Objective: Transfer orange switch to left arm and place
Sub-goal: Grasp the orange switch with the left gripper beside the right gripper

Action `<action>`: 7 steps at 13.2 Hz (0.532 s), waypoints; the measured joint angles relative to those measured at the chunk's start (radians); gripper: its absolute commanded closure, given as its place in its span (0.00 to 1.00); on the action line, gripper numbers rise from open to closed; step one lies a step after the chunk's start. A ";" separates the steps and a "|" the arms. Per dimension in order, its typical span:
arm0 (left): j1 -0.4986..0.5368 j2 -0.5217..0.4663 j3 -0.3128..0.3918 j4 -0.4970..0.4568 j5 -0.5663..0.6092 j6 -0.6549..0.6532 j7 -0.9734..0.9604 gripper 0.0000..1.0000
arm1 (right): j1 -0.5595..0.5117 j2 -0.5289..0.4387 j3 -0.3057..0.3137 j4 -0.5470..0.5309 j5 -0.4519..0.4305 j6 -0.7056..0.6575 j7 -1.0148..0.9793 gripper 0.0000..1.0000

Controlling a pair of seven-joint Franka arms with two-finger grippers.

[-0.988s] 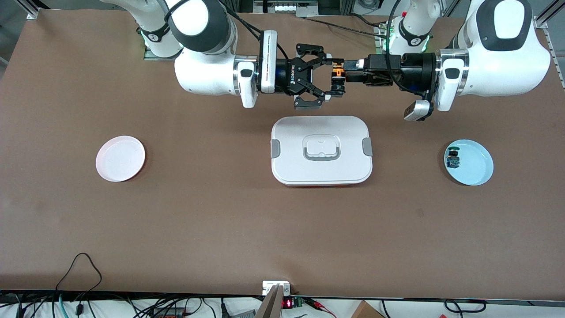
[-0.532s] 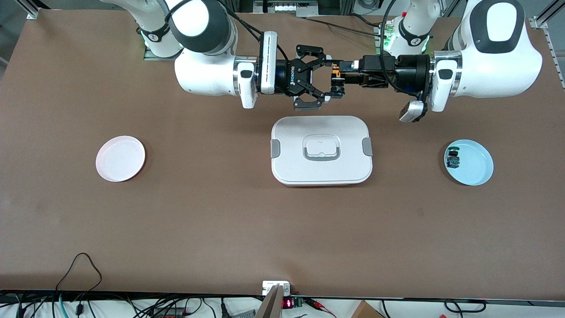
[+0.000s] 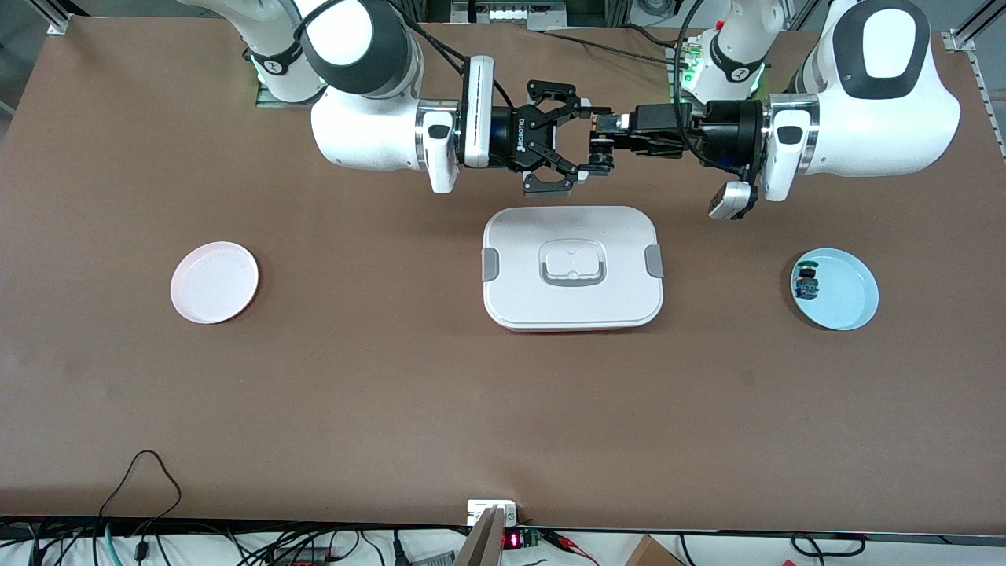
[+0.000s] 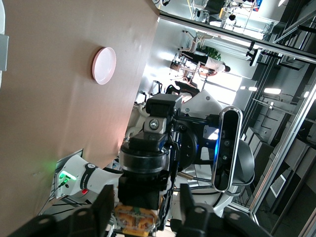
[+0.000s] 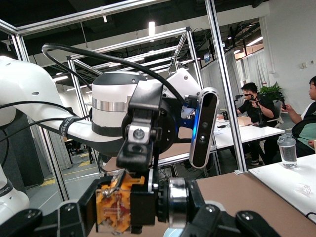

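Observation:
The orange switch (image 3: pixel 601 147) is up in the air, held by my right gripper, which is shut on it. My left gripper is open, with one finger on each side of the switch. Both grippers meet over bare table beside the white box (image 3: pixel 519 236), on its side toward the robots' bases. In the left wrist view the switch (image 4: pixel 136 219) sits between the fingers of my left gripper (image 4: pixel 145 205). In the right wrist view its orange block (image 5: pixel 116 205) and black, silver-ringed body lie inside my right gripper (image 5: pixel 140 217).
A light blue plate (image 3: pixel 849 303) at the left arm's end holds a small blue and green part (image 3: pixel 806 283). A pale pink plate (image 3: pixel 214 281) lies at the right arm's end and also shows in the left wrist view (image 4: pixel 104 65).
My left arm has moved its gripper toward the right gripper, taking the switch deeper between its open fingers. The right arm has stayed still.

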 measured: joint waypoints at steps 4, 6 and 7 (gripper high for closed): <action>0.001 0.005 0.000 -0.004 -0.001 0.000 0.026 1.00 | 0.000 0.001 -0.002 0.000 0.005 0.000 0.000 0.93; 0.001 0.009 0.000 -0.004 -0.002 0.000 0.035 1.00 | 0.000 0.002 -0.002 0.000 0.005 0.002 -0.002 0.04; 0.001 0.011 0.000 -0.004 -0.002 0.000 0.037 1.00 | 0.000 0.003 -0.002 0.000 0.005 0.003 -0.002 0.00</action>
